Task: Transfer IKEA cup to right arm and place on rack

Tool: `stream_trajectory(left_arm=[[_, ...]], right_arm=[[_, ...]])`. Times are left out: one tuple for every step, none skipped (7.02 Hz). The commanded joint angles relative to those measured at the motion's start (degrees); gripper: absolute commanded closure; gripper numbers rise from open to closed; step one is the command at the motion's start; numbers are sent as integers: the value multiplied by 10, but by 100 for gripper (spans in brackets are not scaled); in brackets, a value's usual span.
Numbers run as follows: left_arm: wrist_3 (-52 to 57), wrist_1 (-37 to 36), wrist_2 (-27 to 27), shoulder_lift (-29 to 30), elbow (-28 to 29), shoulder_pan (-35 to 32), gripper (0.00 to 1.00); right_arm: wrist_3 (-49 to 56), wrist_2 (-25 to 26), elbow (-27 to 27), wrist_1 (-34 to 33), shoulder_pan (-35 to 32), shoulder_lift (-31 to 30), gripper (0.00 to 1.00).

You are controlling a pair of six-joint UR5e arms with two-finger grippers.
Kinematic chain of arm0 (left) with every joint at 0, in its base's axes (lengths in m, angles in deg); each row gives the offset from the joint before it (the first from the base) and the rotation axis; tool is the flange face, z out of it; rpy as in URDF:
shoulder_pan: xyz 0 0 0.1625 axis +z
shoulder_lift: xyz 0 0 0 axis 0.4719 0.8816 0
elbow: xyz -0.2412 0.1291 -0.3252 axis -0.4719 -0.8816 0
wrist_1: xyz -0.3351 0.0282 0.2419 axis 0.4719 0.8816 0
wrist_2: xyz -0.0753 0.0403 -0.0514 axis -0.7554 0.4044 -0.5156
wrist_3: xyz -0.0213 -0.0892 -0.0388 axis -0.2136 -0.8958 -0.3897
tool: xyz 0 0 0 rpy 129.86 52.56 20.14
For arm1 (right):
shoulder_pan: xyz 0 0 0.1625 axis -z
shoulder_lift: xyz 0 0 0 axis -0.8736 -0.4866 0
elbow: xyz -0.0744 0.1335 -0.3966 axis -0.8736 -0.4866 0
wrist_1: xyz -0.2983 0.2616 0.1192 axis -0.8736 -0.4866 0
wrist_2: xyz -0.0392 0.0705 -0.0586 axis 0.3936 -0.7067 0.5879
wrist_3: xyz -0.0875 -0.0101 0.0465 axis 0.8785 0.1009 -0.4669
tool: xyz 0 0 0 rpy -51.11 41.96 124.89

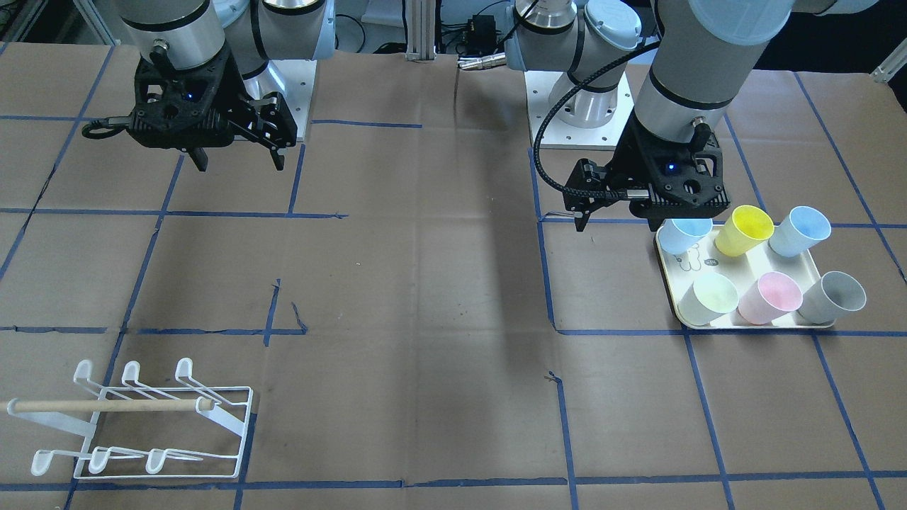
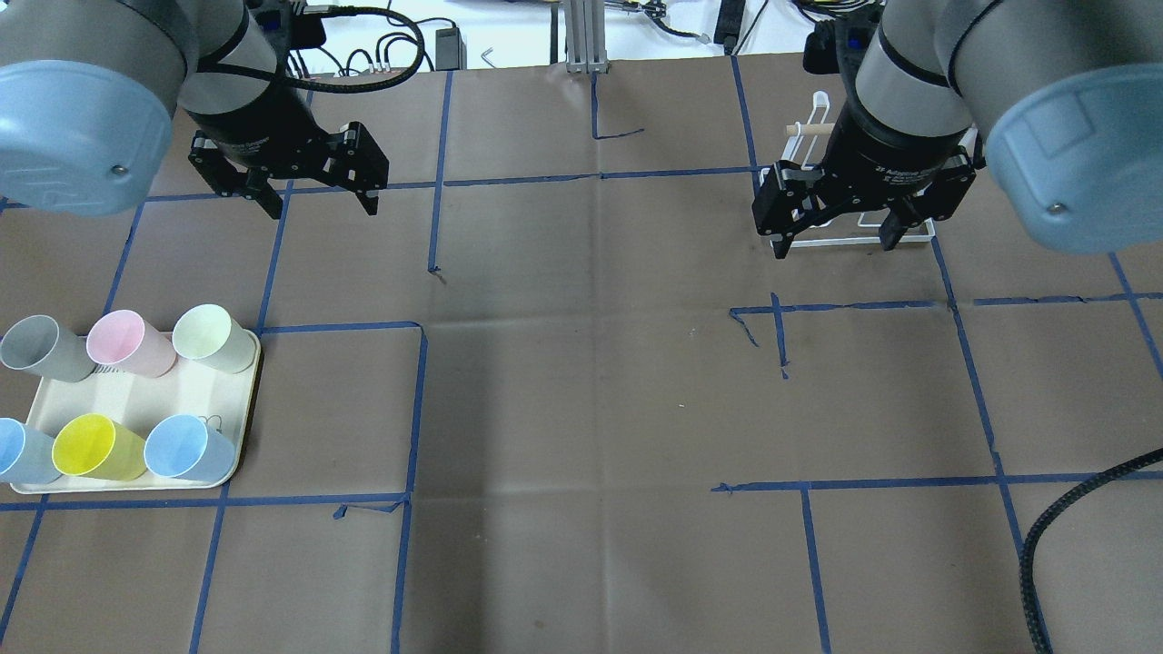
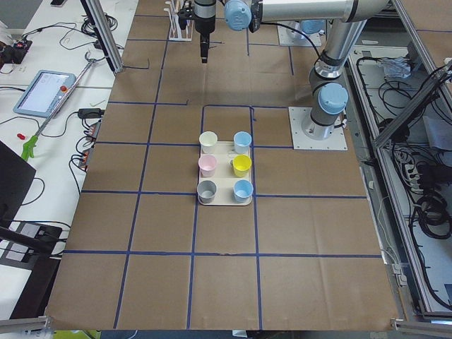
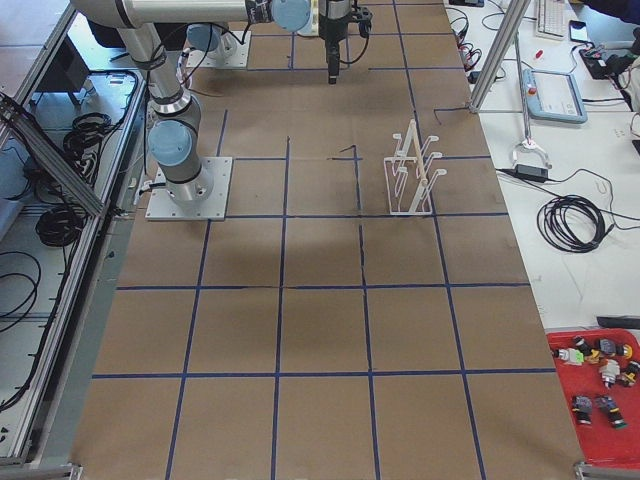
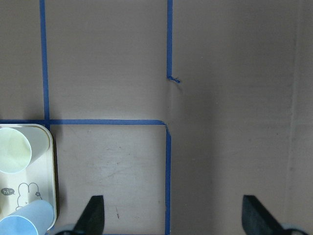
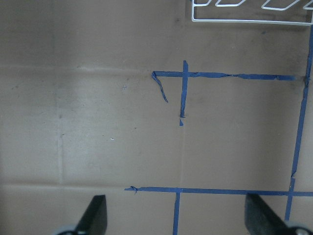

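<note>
Several IKEA cups stand on a cream tray [image 2: 232,459]: grey [image 2: 41,348], pink [image 2: 127,342], pale green [image 2: 211,337], yellow [image 2: 95,448] and two blue ones [image 2: 186,449]. My left gripper [image 2: 322,204] hangs open and empty, high above the table beside the tray's end nearest the table's middle. Its wrist view shows the fingertips [image 5: 95,213] wide apart, with the pale green cup [image 5: 14,152] at the left. My right gripper [image 2: 834,241] is open and empty too, well above the table. The white wire rack [image 1: 142,418] with its wooden dowel lies beyond it.
Brown paper with blue tape lines [image 2: 418,409] covers the table. The arm bases [image 1: 588,106] stand at the robot's side. Past the table's opposite side are a tablet [image 3: 46,92], cables and a red parts bin [image 4: 600,385].
</note>
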Motion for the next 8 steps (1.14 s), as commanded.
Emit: stream_trajectory(left_arm=[[0, -1, 0, -1, -3, 0, 0], [-1, -1, -1, -1, -5, 0, 0], [-1, 0, -1, -1, -6, 0, 0], [-1, 0, -1, -1, -5, 0, 0], [-1, 0, -1, -1, -6, 0, 0], [-1, 0, 1, -5, -7, 0, 0], [-3, 0, -3, -8, -7, 0, 0], [-3, 0, -6, -9, -7, 0, 0]], right_arm=[[0, 1, 1, 0, -1, 0, 0], [1, 2, 1, 0, 0, 1, 0], [1, 3, 2, 2, -1, 0, 0], [1, 9, 3, -1, -2, 1, 0], [4, 7, 3, 6, -2, 3, 0], [5, 8, 3, 6, 0, 5, 0], [6, 7, 1, 5, 0, 4, 0], [6, 6, 1, 6, 0, 2, 0]])
